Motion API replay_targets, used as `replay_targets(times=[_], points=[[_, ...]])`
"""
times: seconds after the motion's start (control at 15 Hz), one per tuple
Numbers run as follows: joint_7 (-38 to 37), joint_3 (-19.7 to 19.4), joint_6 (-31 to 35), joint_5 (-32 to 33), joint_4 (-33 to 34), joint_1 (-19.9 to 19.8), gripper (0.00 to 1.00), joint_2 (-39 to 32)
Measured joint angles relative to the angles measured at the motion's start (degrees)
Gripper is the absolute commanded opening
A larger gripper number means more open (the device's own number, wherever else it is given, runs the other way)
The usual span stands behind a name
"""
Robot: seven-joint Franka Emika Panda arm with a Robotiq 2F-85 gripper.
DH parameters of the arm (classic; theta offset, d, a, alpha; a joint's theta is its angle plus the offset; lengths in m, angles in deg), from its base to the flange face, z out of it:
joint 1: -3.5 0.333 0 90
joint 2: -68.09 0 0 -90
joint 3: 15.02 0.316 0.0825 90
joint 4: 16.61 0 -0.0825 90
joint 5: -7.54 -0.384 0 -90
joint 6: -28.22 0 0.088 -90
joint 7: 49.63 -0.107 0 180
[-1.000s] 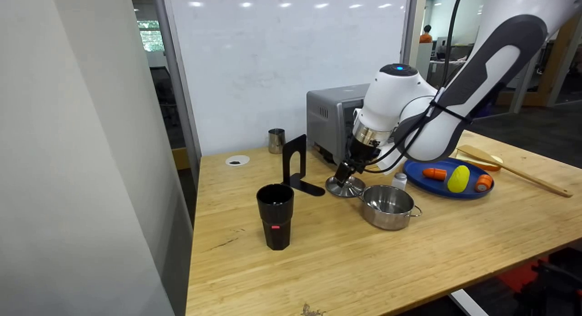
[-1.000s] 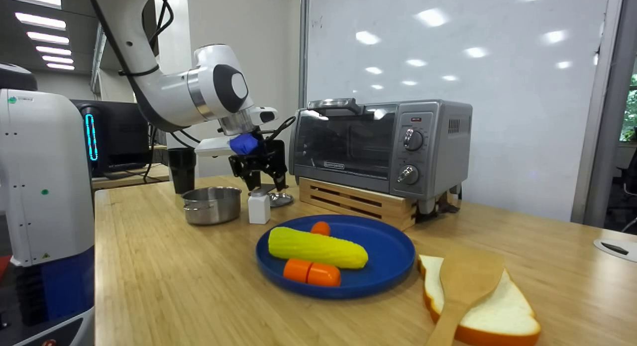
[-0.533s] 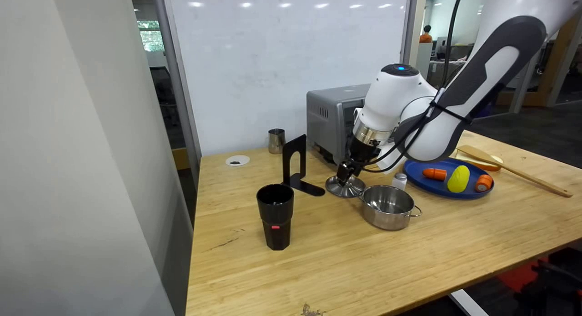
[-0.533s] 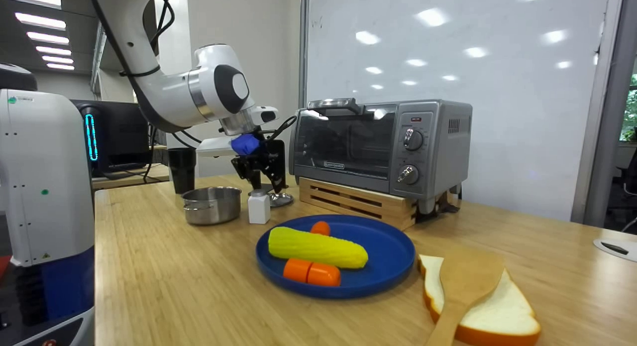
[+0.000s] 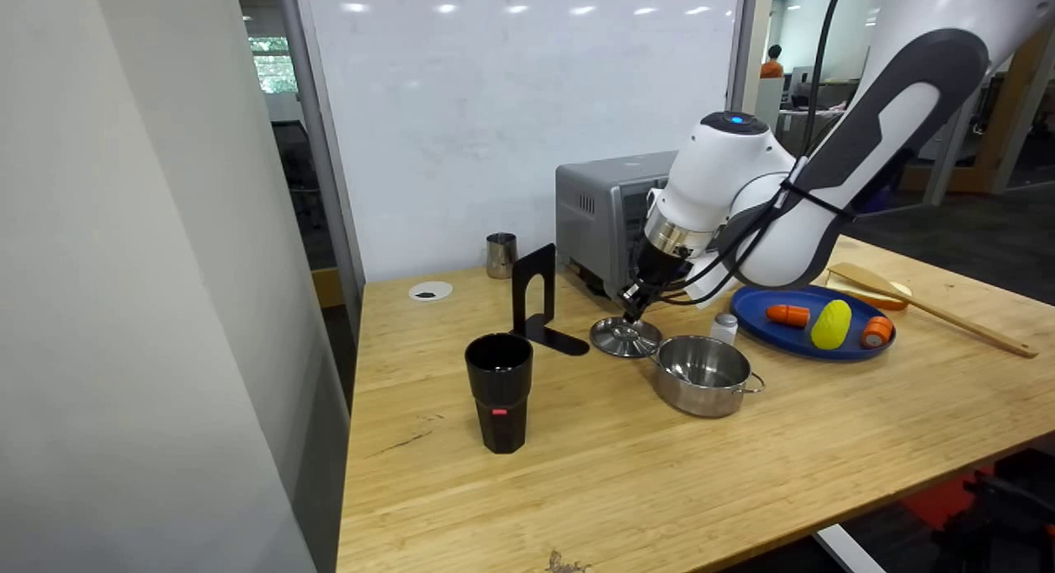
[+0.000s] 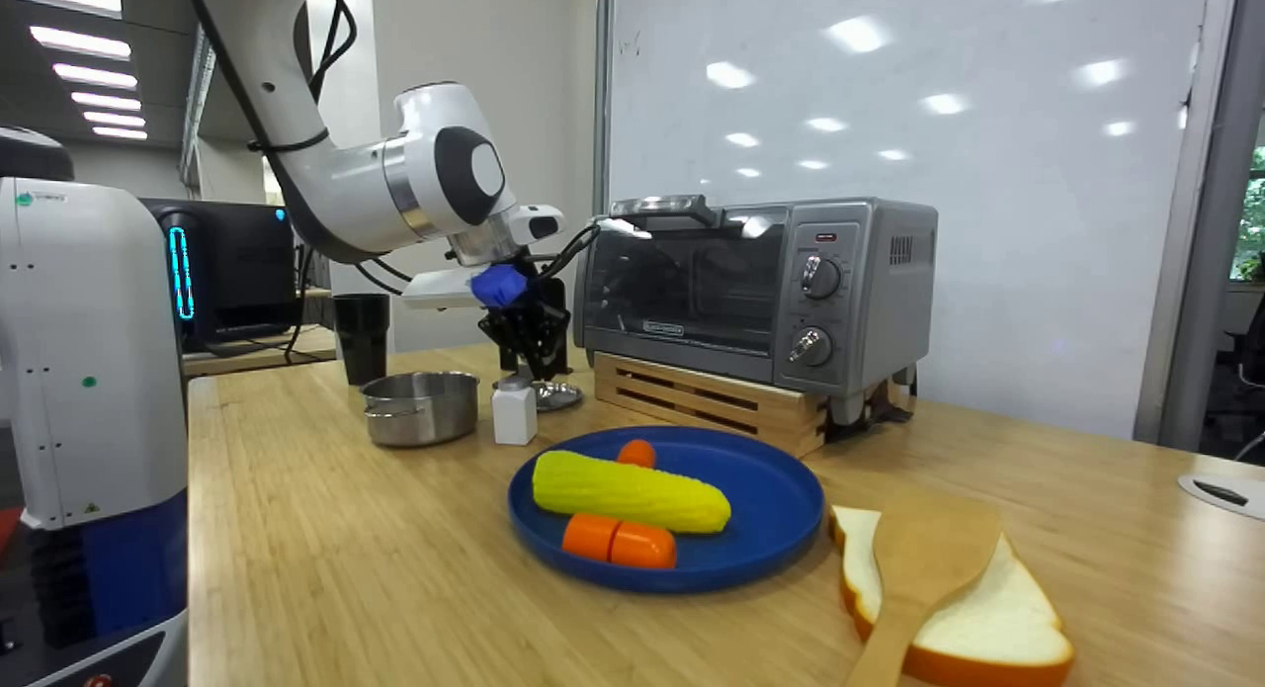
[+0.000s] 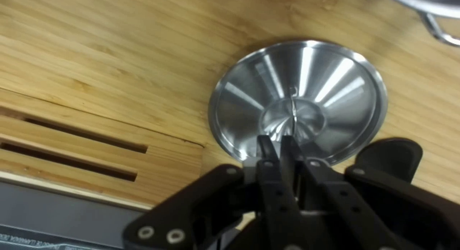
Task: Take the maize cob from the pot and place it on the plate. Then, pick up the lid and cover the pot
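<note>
The lid (image 7: 312, 81), round and silver with a thin raised knob, lies flat on the table beside the pot (image 5: 700, 398). My gripper (image 7: 276, 138) hangs just above it with its fingers nearly together. Only a narrow gap shows between them and nothing is in it; in the wrist view the knob appears just beyond the fingertips. In an exterior view the pot's inside shows no food. On the blue plate (image 6: 776, 509) rests the yellow maize cob (image 6: 632, 491), between orange carrot pieces (image 6: 621, 542).
A white shaker (image 6: 514, 418) stands between pot and plate. Behind the lid are the toaster oven (image 6: 682, 282) on its slatted wooden stand (image 7: 75, 142) and a black bookend (image 5: 548, 334). A black cup (image 5: 500, 392) and a bread slice (image 6: 998, 618) under a wooden spatula (image 6: 934, 554) flank the area.
My gripper's fingers have come together from wide apart. The hand has shifted a little toward the plate's side. Lid, pot and plate have stayed in place.
</note>
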Motion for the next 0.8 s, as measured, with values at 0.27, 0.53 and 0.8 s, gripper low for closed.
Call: replay_targets(times=[0.27,0.53,0.8], points=[[0.71,0.52,0.26,-0.04,0.00,-0.81,0.45,0.01],[0.99,1.10,0.30,-0.04,0.00,-0.83,0.73,0.05],[1.11,1.64,0.30,-0.10,-0.16,-1.27,0.99,0.03]])
